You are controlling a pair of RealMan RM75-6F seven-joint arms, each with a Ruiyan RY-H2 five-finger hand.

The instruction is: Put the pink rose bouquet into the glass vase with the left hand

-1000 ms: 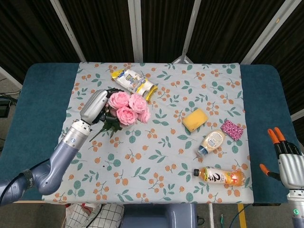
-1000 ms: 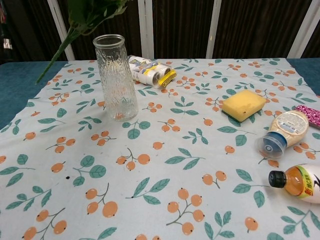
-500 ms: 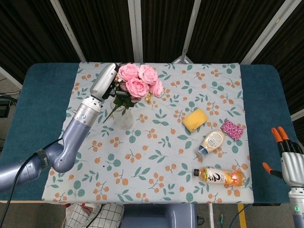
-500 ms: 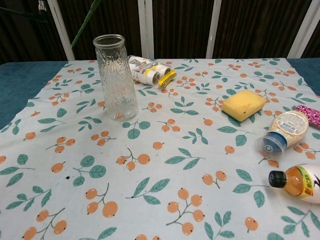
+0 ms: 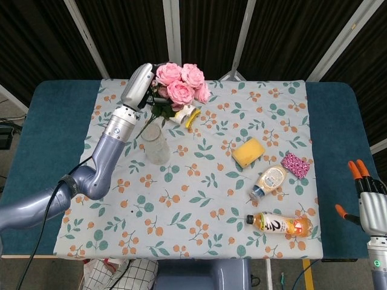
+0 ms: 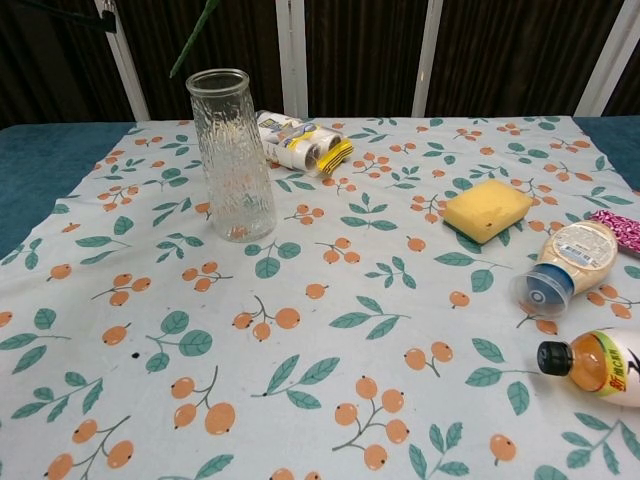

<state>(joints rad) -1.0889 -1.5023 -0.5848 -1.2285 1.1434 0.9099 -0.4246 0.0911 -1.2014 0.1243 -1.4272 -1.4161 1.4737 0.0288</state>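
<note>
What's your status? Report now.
Left hand holds pink rose bouquet above glass vase, stems not in. Right hand idle, empty. Nothing blocking.

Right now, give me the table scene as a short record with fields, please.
left hand: holds the pink rose bouquet raised above the table
stem tip: above and apart from the vase mouth
ribbed clear glass vase: upright, nothing inside
right hand: at the table's right edge, holding nothing
other items: yellow sponge, lying amber sauce bottle
</note>
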